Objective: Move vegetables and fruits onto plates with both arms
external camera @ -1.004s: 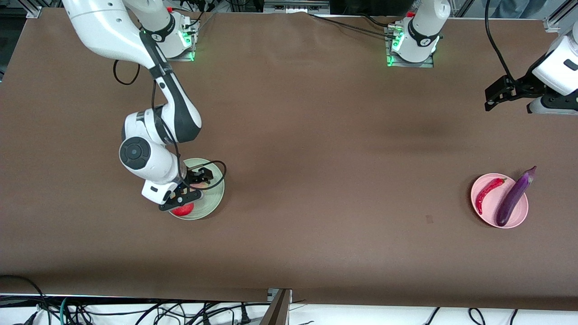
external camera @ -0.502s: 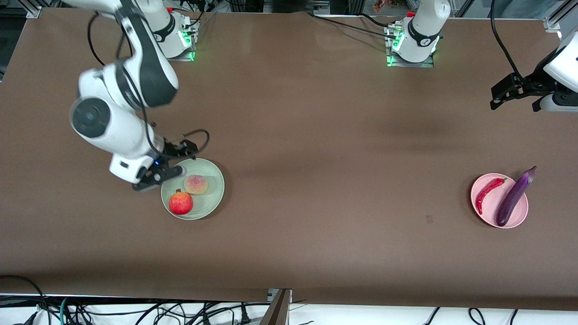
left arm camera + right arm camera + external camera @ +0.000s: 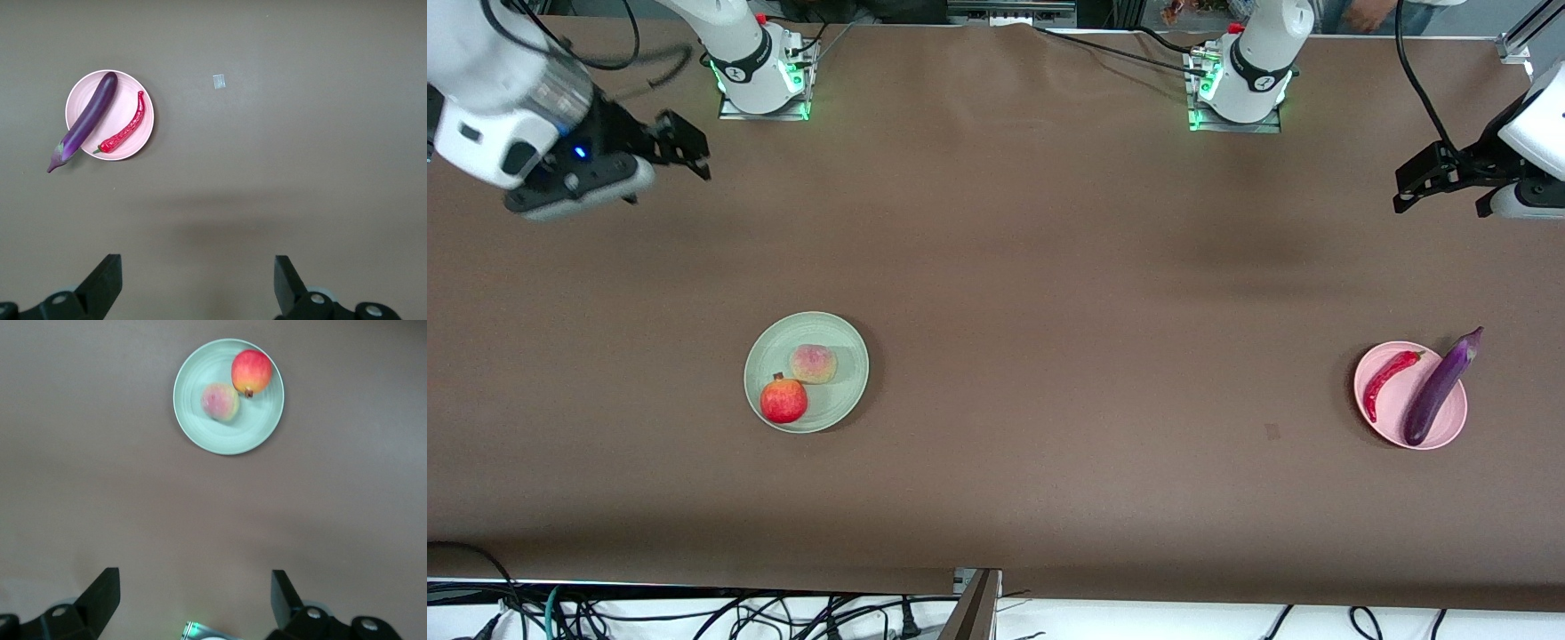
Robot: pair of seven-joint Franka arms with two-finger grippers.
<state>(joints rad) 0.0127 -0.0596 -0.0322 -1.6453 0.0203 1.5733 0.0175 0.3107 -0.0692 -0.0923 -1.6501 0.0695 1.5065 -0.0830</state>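
Both my tools hang wide open and empty: the left tool (image 3: 1440, 182) and the right tool (image 3: 663, 151), each over bare counter (image 3: 1049, 267) well apart from the pink plate (image 3: 1449, 427). The eggplant (image 3: 1439, 391) overhangs that plate's rim beside the chili (image 3: 1387, 378); a knock could roll it off. The pomegranate (image 3: 783, 400) and peach (image 3: 813, 363) sit on the green plate (image 3: 836, 409), far toward my right arm's end.

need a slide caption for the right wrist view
Open right claw high over the table, looking down on the green plate holding the peach and pomegranate.

My white jointed right arm's black two-finger gripper (image 3: 680, 147): raised, jaws apart. My left arm's black gripper (image 3: 1440, 182): raised, jaws apart, empty.
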